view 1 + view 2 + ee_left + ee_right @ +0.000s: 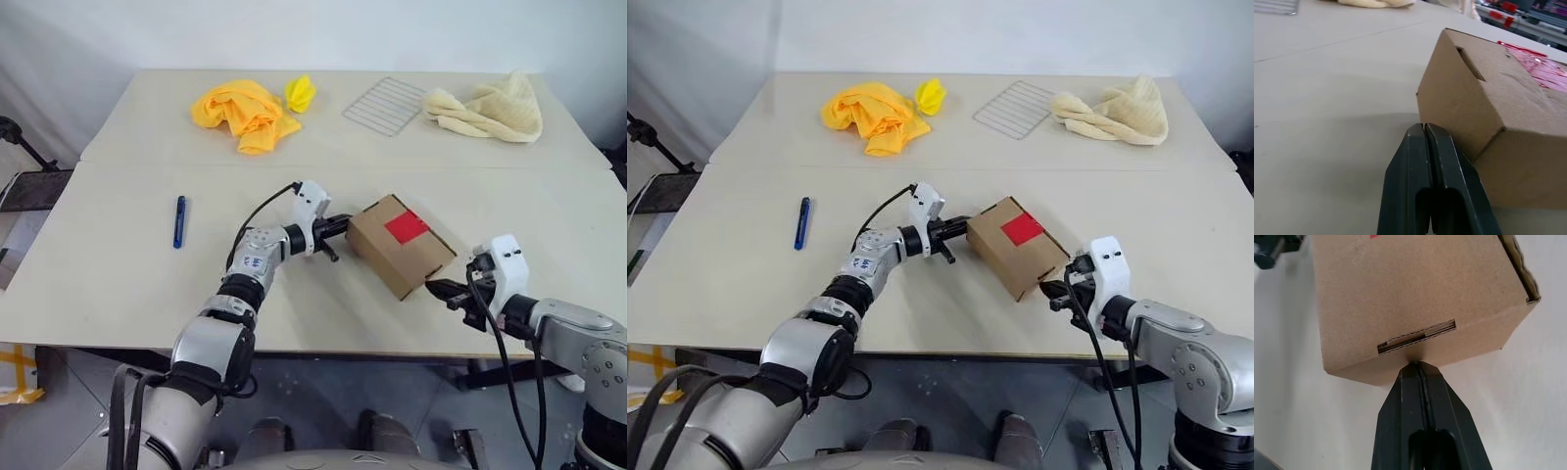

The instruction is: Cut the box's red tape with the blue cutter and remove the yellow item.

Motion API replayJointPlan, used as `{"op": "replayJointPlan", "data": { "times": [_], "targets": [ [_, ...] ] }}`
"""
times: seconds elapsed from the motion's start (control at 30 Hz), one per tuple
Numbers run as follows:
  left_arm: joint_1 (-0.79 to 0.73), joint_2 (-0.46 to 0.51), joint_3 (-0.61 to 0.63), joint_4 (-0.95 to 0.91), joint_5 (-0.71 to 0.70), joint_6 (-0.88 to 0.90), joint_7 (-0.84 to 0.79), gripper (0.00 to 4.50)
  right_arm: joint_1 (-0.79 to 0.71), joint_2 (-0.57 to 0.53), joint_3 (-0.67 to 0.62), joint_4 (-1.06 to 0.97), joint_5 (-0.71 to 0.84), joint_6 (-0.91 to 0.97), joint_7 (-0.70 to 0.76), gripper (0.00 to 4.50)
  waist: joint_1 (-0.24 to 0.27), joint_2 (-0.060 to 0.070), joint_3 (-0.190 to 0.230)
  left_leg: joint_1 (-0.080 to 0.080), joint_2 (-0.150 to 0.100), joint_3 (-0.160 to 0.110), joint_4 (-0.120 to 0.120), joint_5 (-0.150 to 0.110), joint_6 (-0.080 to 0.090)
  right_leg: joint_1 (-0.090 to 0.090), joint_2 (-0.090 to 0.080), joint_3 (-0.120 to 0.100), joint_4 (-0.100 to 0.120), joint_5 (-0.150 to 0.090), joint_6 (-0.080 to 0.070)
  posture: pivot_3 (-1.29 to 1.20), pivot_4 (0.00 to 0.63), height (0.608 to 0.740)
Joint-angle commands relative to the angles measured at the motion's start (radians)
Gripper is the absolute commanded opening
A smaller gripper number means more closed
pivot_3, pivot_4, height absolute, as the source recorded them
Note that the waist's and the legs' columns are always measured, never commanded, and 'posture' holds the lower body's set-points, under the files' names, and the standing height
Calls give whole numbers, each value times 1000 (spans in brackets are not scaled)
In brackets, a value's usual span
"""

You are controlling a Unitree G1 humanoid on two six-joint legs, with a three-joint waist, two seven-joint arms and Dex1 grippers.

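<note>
Both closed, the left gripper point(1423, 128) and right gripper point(1417, 364) tips press opposite ends of the box point(400, 245).

Small brown cardboard box point(400, 245) w/ square red tape point(407, 227) on top, closed, mid-counter; slim dark-blue cutter point(179, 221) lies flat, well left.

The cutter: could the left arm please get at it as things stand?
Probably yes: the cutter lies alone on bare table to the left gripper's left, nothing between.
</note>
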Motion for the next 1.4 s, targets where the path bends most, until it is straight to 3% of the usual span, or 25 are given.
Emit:
{"op": "replayJointPlan", "data": {
  "times": [0.03,0.37,0.73,1.0,1.03,1.13,1.27,1.4],
  "targets": [
    [44,-27,-57,-90,16,39,-82,57,-3,-13,9,-54,39,1,12,0,0,0,0,0,0,0,0,0,0,0,0,0,0,0,0,0,150,740],
    [187,23,-112,-337,29,165,-111,57,40,-58,38,-103,64,33,38,0,-9,0,0,0,0,0,0,0,0,0,0,0,0,0,0,0,150,740],
    [234,57,-81,-423,18,216,-20,57,162,-159,75,-92,-9,-87,67,0,-8,0,0,0,0,0,0,0,0,0,0,1,0,0,0,0,150,740],
    [320,124,-21,-584,-6,285,87,57,315,-270,-36,0,-130,-298,123,0,-14,0,0,2,1,2,0,0,0,0,0,3,2,0,0,0,150,740],
    [342,143,-12,-624,-14,330,91,219,312,-274,-74,26,-136,-311,124,0,-13,0,0,2,1,2,0,0,0,0,0,3,2,0,0,0,150,740],
    [411,199,-19,-758,-34,501,82,938,301,-296,-156,74,-113,-317,167,599,-14,0,0,3,1,3,0,0,0,0,0,4,2,0,0,0,150,740],
    [495,264,69,-955,-110,634,126,2147,175,-311,-258,135,-6,-304,219,1932,-18,0,0,4,1,4,0,0,0,0,0,6,2,0,0,0,150,740],
    [535,273,171,-1075,-160,700,234,3415,98,-308,-243,193,25,-340,251,3329,-12,-1,1,4,2,3,1,0,0,0,1,5,3,1,0,0,150,740]
  ]
}}
